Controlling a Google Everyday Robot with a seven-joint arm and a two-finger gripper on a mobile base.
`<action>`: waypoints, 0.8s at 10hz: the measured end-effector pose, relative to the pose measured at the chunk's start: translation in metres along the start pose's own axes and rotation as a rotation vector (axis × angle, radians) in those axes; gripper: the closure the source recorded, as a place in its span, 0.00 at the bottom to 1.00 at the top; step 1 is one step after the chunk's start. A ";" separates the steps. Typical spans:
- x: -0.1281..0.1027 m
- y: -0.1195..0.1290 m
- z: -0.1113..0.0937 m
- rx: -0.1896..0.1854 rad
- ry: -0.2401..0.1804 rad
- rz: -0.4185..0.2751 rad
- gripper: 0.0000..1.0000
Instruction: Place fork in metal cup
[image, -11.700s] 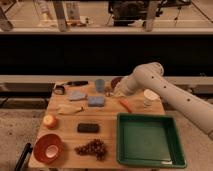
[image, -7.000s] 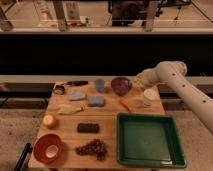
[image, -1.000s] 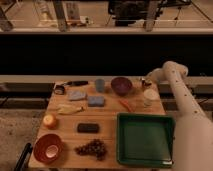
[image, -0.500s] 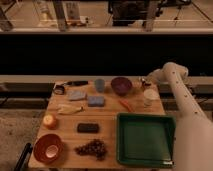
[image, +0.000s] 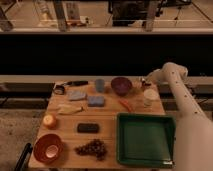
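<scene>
1. White robot arm (image: 182, 107): reaches across the right edge of the wooden table (image: 107, 131).
2. Gripper (image: 143, 82): hovers at the far right corner, just beside the dark purple bowl (image: 121, 85); it is nearly closed, but I cannot tell its load.
3. Blue-grey metal cup (image: 100, 85): stands upright, apparently empty.
4. Fork: not identifiable; placement appears undone.

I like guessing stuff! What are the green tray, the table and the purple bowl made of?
The green tray looks like plastic: even colour, moulded rim. The table looks like wood, tan and matte with faint grain. The purple bowl is probably plastic or glazed ceramic; its smooth, dull surface leaves that open. The gripper sits at the table's far right edge beside the bowl.
</scene>
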 end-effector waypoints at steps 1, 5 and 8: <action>-0.002 -0.002 0.001 -0.001 0.009 -0.004 0.82; -0.004 -0.002 0.005 -0.011 0.057 0.023 0.44; -0.004 0.000 0.004 -0.009 0.073 0.033 0.20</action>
